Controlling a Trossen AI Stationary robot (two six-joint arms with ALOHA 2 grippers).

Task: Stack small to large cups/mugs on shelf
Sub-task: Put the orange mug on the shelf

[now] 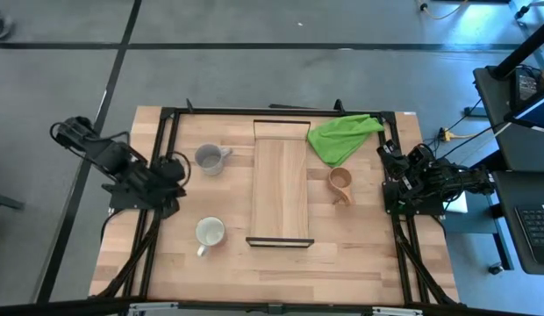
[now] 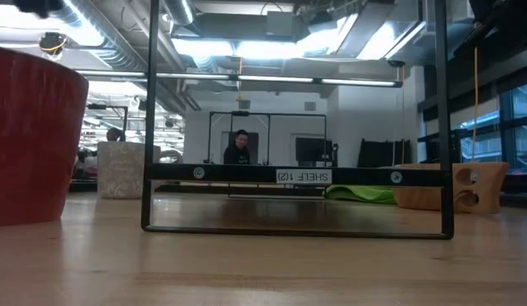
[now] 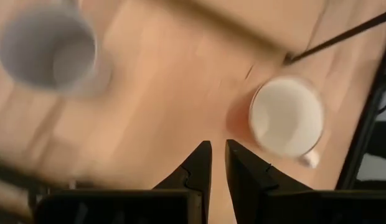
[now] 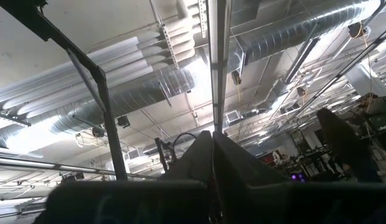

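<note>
Seen from above, one shelf (image 1: pixel 280 189) is laid lengthwise at the middle of the table (image 1: pixel 342 263), and three cups are counted around it. One grey mug (image 1: pixel 210 159) is set left of the shelf's far half, one red mug (image 1: pixel 210 233) with a white inside left of its near end, and one wooden cup (image 1: pixel 340 183) just right of its middle. One green cloth (image 1: pixel 340 136) is spread beside the shelf's far right corner. The left gripper (image 1: pixel 173 175) is held left of the shelf, between the two mugs, touching neither. The right arm is folded well to the shelf's right, its gripper (image 1: pixel 390 180) beside the wooden cup.

At table height, the red mug (image 2: pixel 30 136) is seen large to the left of the shelf's black end frame (image 2: pixel 297 176), the wooden cup (image 2: pixel 455 187) to its right. A person is seen in the room behind the shelf.

From the left wrist, the fingers (image 3: pixel 199 168) are shown nearly pressed together, holding nothing, above bare table between the grey mug (image 3: pixel 47 46) and red mug (image 3: pixel 286 116).

From the right wrist, the fingers (image 4: pixel 199 158) are shown pressed together, pointed at the ceiling.
</note>
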